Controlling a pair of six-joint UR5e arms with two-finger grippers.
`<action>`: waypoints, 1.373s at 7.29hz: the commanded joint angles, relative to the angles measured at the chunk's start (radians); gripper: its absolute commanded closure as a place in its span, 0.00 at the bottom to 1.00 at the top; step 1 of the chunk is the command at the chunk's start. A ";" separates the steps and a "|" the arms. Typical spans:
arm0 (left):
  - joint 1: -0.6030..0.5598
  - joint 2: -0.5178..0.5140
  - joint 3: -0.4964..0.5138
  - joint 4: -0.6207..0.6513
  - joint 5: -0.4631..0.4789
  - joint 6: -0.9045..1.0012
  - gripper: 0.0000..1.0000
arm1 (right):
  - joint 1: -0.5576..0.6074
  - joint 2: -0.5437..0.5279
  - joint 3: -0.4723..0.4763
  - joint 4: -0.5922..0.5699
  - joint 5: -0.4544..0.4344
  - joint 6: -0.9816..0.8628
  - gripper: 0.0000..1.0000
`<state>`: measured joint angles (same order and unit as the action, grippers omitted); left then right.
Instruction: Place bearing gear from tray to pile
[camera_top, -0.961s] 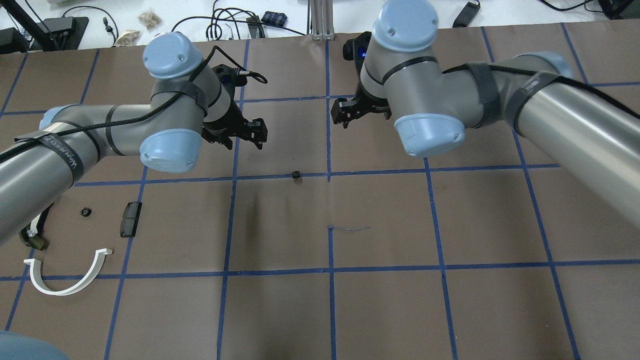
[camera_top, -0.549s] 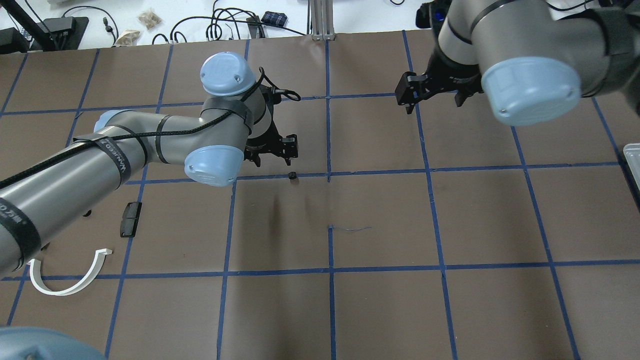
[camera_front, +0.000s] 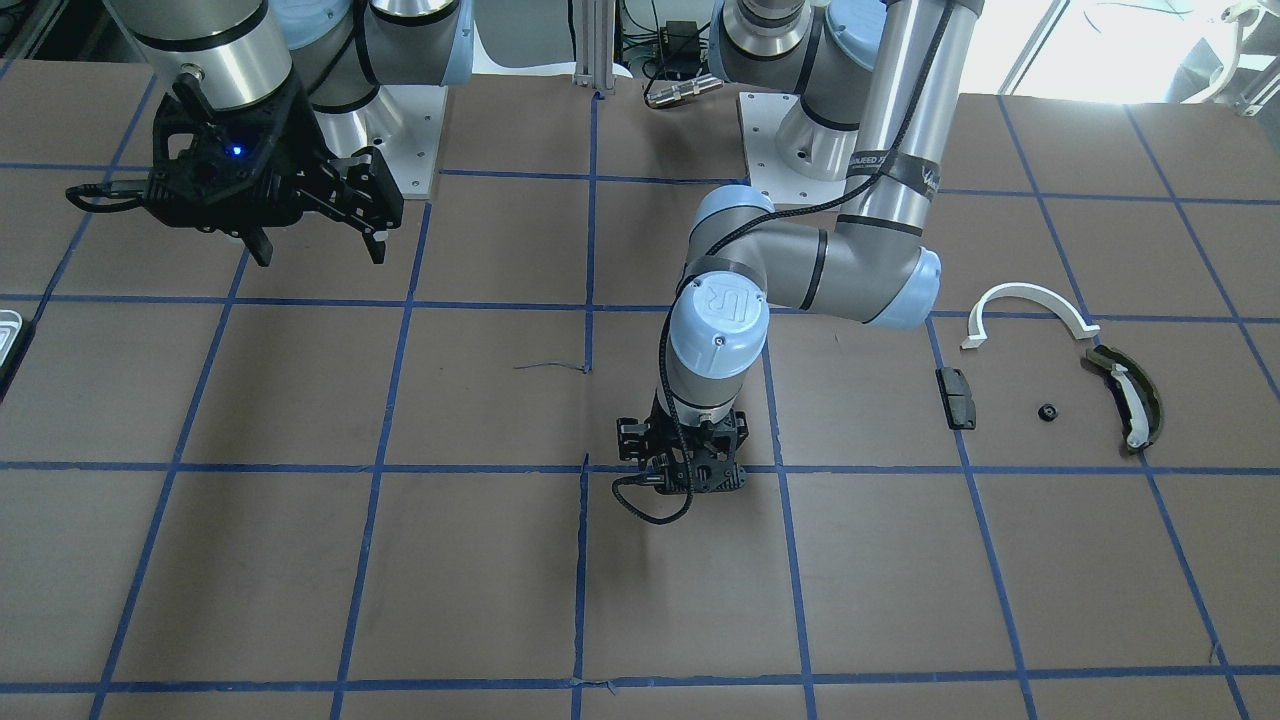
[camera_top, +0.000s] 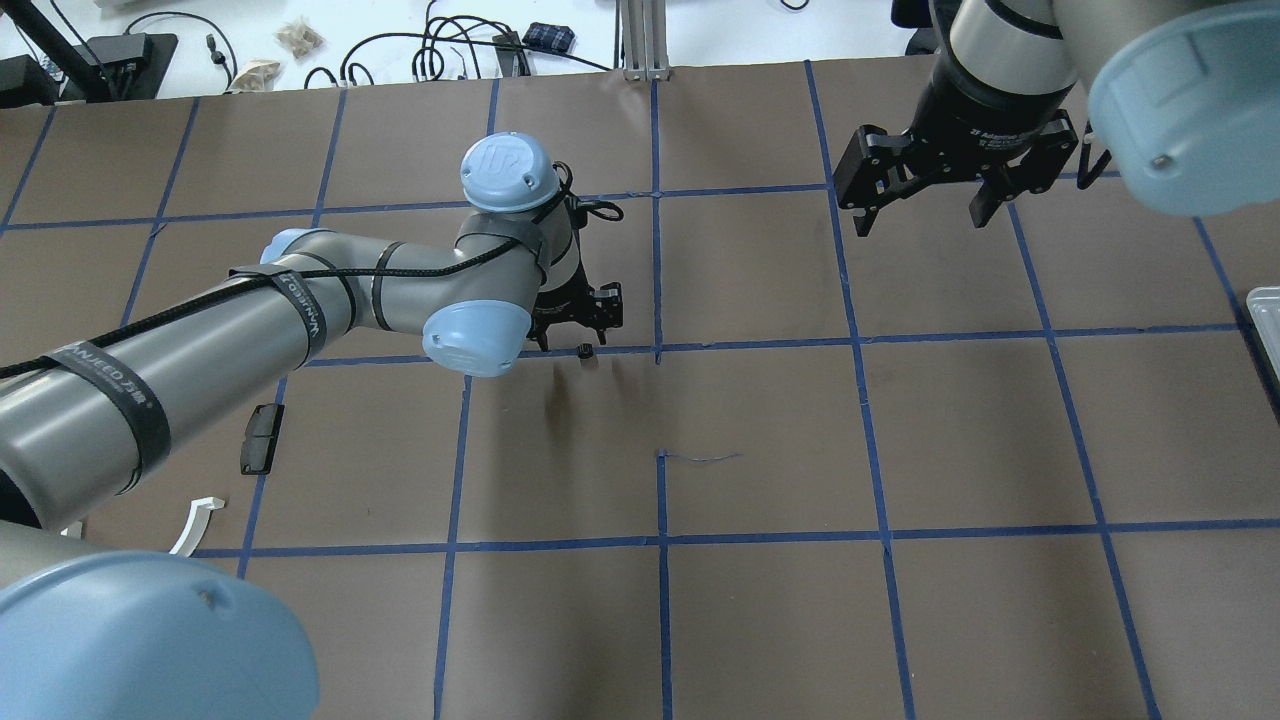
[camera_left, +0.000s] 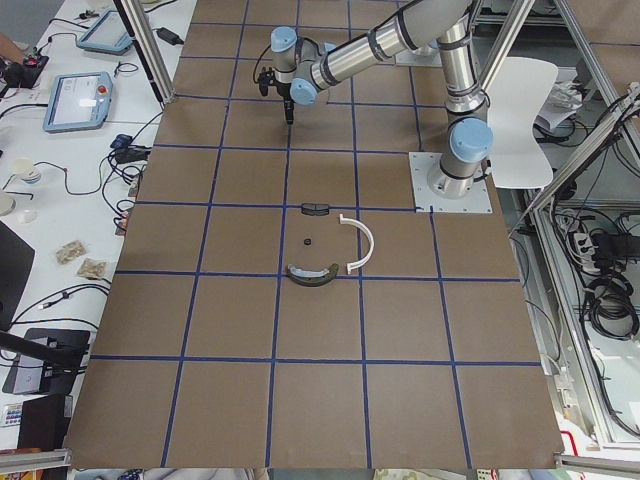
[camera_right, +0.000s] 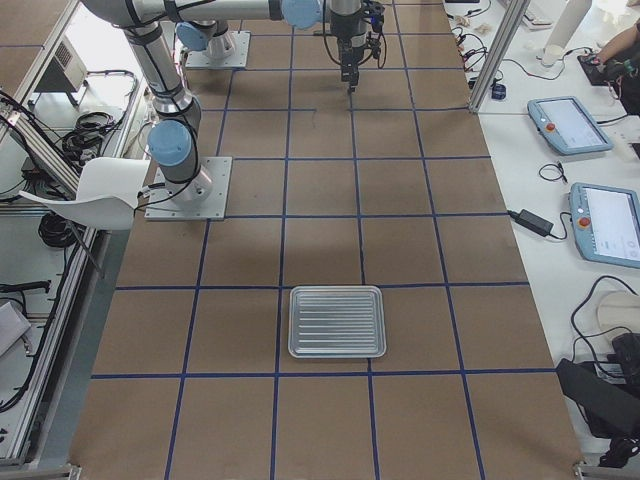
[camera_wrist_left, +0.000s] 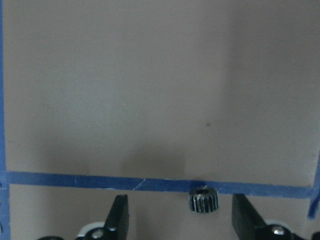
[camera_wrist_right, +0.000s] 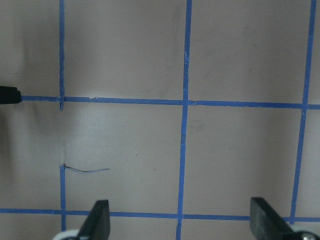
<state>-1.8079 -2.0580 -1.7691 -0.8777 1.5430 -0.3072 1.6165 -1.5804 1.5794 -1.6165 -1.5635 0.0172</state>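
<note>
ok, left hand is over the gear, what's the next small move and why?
Probably lower the left hand straight down around the gear. The wrist view shows the gear lying on the blue tape between the open fingers, untouched, somewhat off-centre but inside the gap.

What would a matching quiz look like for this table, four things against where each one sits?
1 gear
2 tray
3 white half-ring
4 right gripper

A open, held above the table
B beside the olive curved piece
C on blue tape, between the open left gripper tips
D near the table's right-hand end

Pairs: 1-C, 2-D, 3-B, 4-A
</note>
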 joint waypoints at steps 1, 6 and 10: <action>-0.016 -0.019 0.005 -0.007 0.003 0.013 0.43 | 0.000 -0.004 0.008 0.003 0.006 0.004 0.00; -0.007 -0.022 0.062 -0.027 0.005 0.043 1.00 | 0.000 0.019 0.010 -0.003 0.005 0.004 0.00; 0.342 0.125 0.003 -0.238 0.083 0.574 1.00 | 0.000 0.022 0.010 -0.003 0.000 0.006 0.00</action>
<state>-1.5928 -1.9893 -1.7078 -1.0943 1.5879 0.0574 1.6168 -1.5597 1.5892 -1.6199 -1.5587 0.0240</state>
